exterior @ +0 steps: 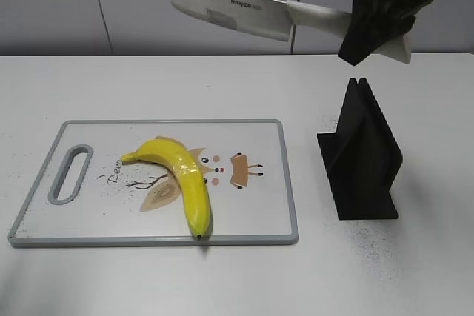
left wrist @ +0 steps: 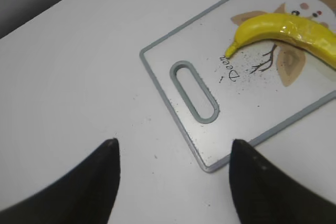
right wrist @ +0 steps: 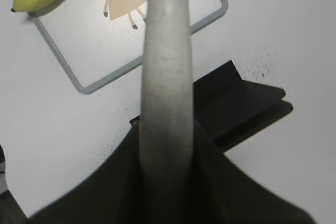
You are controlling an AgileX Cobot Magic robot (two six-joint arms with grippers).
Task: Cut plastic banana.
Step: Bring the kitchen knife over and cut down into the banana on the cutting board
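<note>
- Banana (exterior: pixel 185 179) is lying on the board (exterior: pixel 252 227), left of centre, stem toward the slot handle, whole and uncut.
- Right claw (exterior: pixel 374 24) is gripping the knife (exterior: pixel 229 7) by its handle, clamped tight; blade is hanging high above the bench (exterior: pixel 415 271), beside the black stand (exterior: pixel 363 157).
- Left claw (left wrist: pixel 173 156) is hovering wide open and empty near the board's handle end.
- Judgement: banana is looking light, stiff and glossy, so likely skidding under the blade; pinning the stem end with the left claw is looking best.
</note>
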